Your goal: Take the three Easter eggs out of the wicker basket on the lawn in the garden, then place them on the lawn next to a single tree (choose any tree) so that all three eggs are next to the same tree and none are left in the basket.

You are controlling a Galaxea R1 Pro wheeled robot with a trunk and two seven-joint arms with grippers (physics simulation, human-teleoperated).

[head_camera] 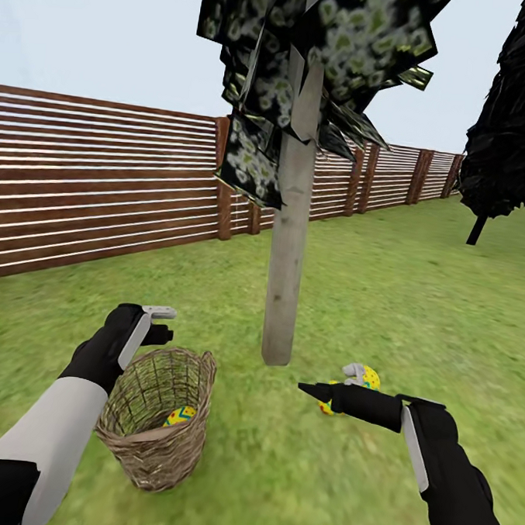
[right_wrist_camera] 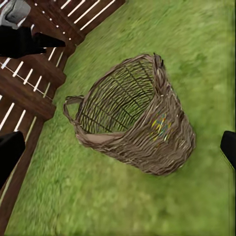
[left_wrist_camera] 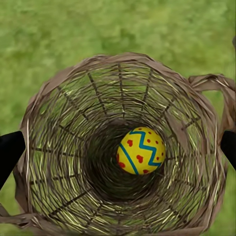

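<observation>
Your left gripper (head_camera: 156,324) hangs just above the rim of the wicker basket (head_camera: 160,419), at about 11 o'clock from it in the head view. Its fingers are spread wide with nothing between them. I think you hold it there because 1 Easter egg (left_wrist_camera: 140,151) is at the bottom of the basket, and the left wrist view looks straight down on it, so a vertical descent should reach it. The basket is deep and narrow, so the fingers (left_wrist_camera: 11,152) must pass inside the rim without pushing the wall.

The tree (head_camera: 286,279) stands at about 2 o'clock from the basket, near but not touching.

2 other eggs lie on the lawn (head_camera: 415,303), at about 4 o'clock from the foot of the trunk and near to it: both are partly hidden behind your right gripper (head_camera: 310,390). They are placed there because the task wants all 3 beside the same tree.

The right gripper points toward the basket, low over the grass. Its fingertips sit wide apart at the edges of the right wrist view, so it is spread and empty.

The fence (head_camera: 103,198) runs behind.
</observation>
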